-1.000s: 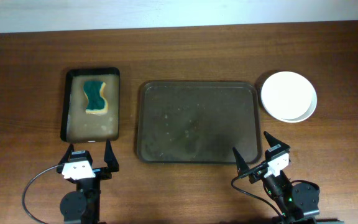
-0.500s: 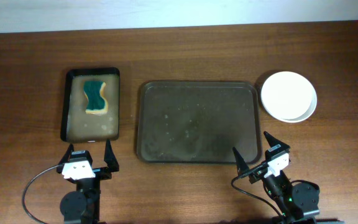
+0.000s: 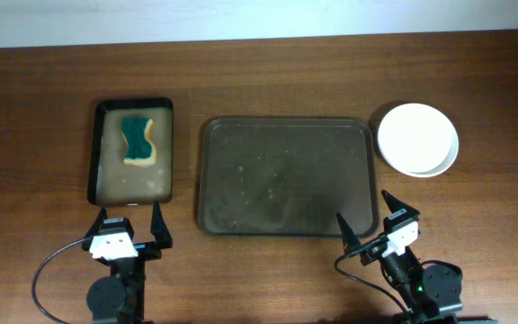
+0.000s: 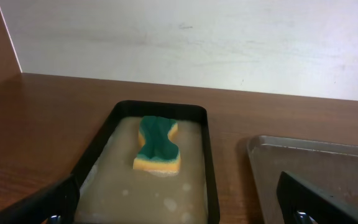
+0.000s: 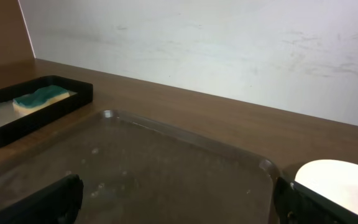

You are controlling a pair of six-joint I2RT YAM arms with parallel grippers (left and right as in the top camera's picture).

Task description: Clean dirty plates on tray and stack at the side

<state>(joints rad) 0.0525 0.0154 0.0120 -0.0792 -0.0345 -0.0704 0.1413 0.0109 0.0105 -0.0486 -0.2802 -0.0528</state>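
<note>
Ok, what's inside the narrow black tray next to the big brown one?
A green-and-yellow sponge lies near the far end of the black tray, in shallow cloudy liquid. The floor under the sponge is hidden.

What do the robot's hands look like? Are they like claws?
A bit like claws! The left gripper and right gripper each have two black pointy fingers that narrow to sharp tips. The fingers join a small white block with dark marks. Behind that are black rounded arm joints, and a thin black cable loops out from each hand.
</note>
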